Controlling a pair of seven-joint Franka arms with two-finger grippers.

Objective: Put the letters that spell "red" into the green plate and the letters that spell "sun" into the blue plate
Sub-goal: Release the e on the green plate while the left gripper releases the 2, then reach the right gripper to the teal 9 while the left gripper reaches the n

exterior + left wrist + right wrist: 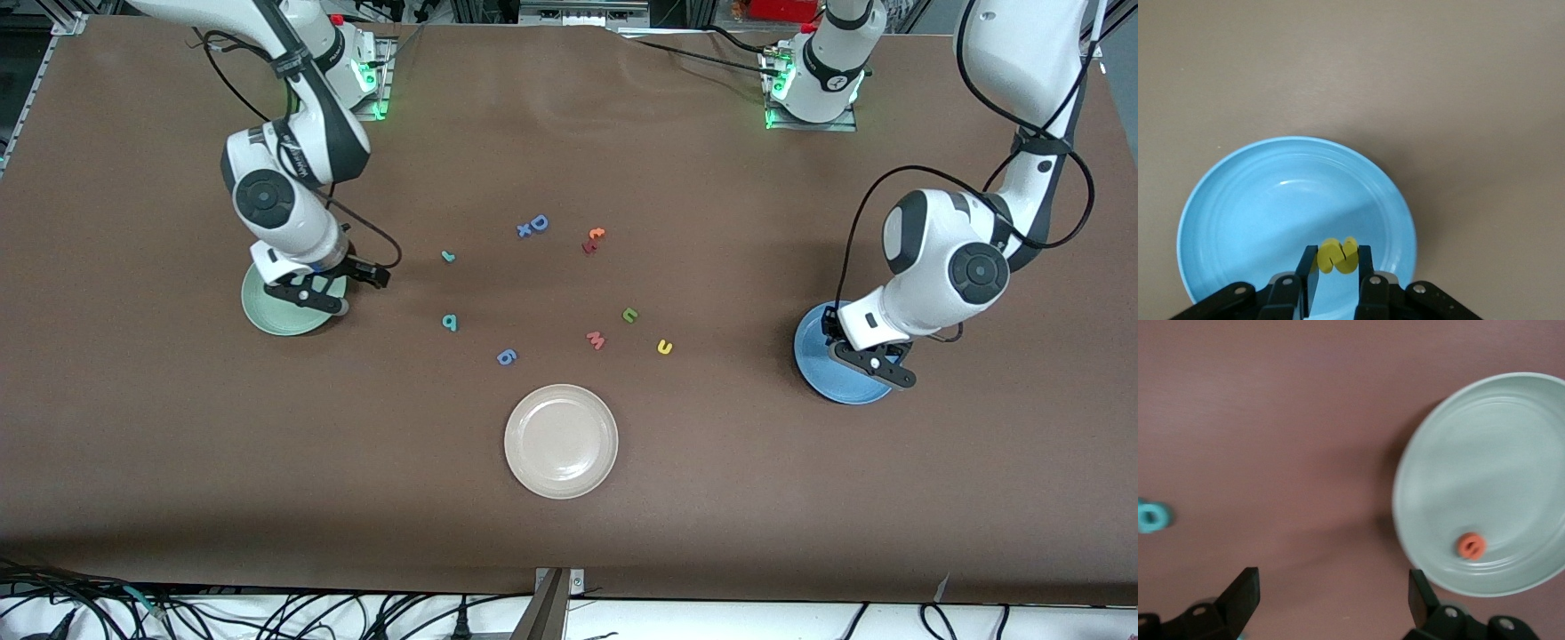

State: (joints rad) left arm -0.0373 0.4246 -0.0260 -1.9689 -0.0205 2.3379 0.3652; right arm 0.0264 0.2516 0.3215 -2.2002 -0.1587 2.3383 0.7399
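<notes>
Fingers of the left gripper (1337,280) are clamped on the yellow "s" (1338,256) over the blue plate (1218,220). Right gripper (1331,600) fingers stand wide apart beside the green plate (1511,453), where the orange "e" (1471,546) lies.

"e" (1470,546) in green plate (1511,427) — "s" (1338,255) over blue plate (1238,220)

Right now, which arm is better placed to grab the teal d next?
Right. The right gripper is open and empty beside the green plate, where the orange e already lies. The teal d is toward that end. The left gripper is shut on a yellow letter over the blue plate.
</notes>
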